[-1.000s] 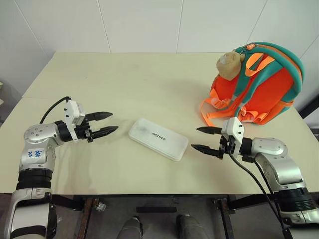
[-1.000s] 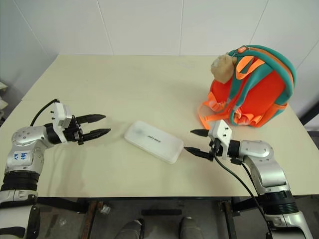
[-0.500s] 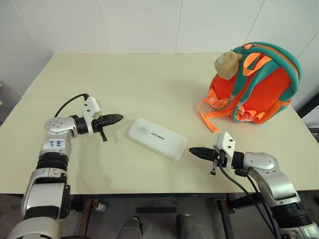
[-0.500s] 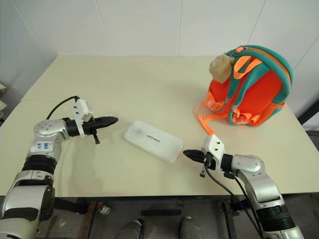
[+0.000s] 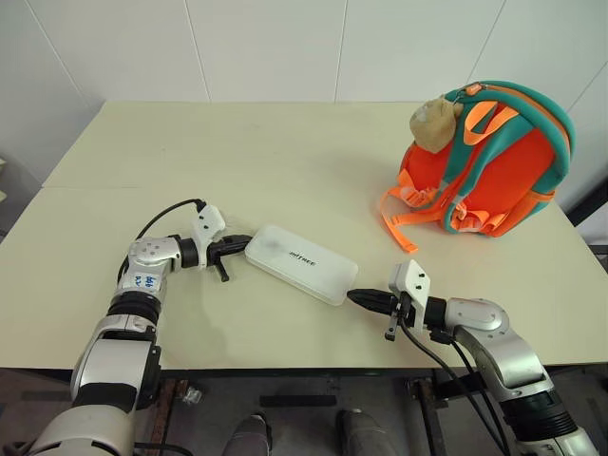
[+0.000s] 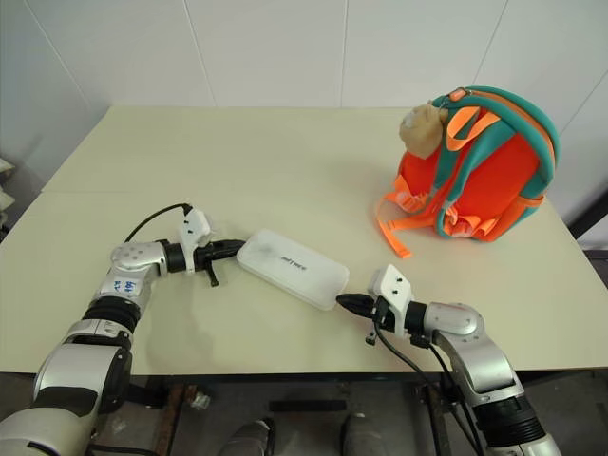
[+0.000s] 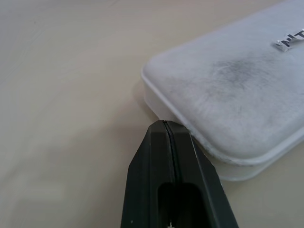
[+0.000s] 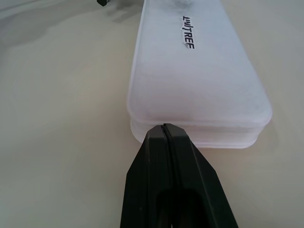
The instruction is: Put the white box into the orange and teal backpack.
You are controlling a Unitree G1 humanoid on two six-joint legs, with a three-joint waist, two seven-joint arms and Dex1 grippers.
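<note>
The white box [image 5: 300,263] lies flat and slanted on the beige table [image 5: 285,161], dark lettering on its lid. My left gripper [image 5: 239,247] is shut, its tip right at the box's left end [image 7: 190,95]. My right gripper [image 5: 353,296] is shut too, its tip at the box's near right end [image 8: 199,95]. Neither holds anything. The orange and teal backpack [image 5: 494,157] stands upright at the far right of the table, a tan plush charm [image 5: 432,123] hanging near its top and orange webbing loops [image 5: 404,223] trailing toward the box.
A white tiled wall [image 5: 285,47] rises behind the table. The table's front edge [image 5: 285,366] runs just below both arms. Bare tabletop stretches between the box and the backpack.
Both grippers went from open to shut. The left one moved right and down to the box's left end; the right one sank and shifted left to its near right end.
</note>
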